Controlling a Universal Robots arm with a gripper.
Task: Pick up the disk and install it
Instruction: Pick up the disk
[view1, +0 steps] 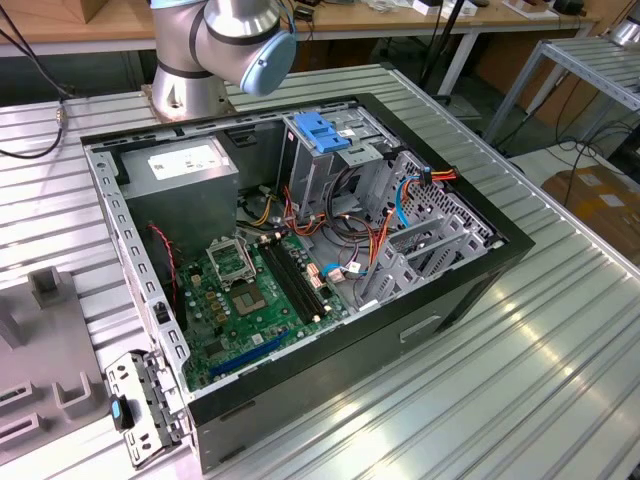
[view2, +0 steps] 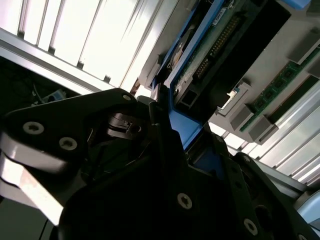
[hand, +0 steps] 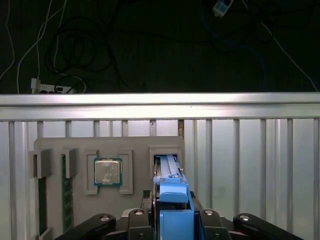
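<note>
Blue plastic rails around a silver-grey metal brick: that's the disk (hand: 172, 192), standing on edge in a slot of the grey holder tray (hand: 135, 145) on the ribbed aluminium worktop (hand: 250, 165), near a CPU (hand: 108, 171). The black pincer (hand: 172, 212) looks clamped on the blue rail, one finger each side with no gap I can spot. My guess is it's dense and stiff with slick plastic, and the green circuit board (view2: 210, 45) in the second wrist view looks fragile, so grip the rails.
</note>
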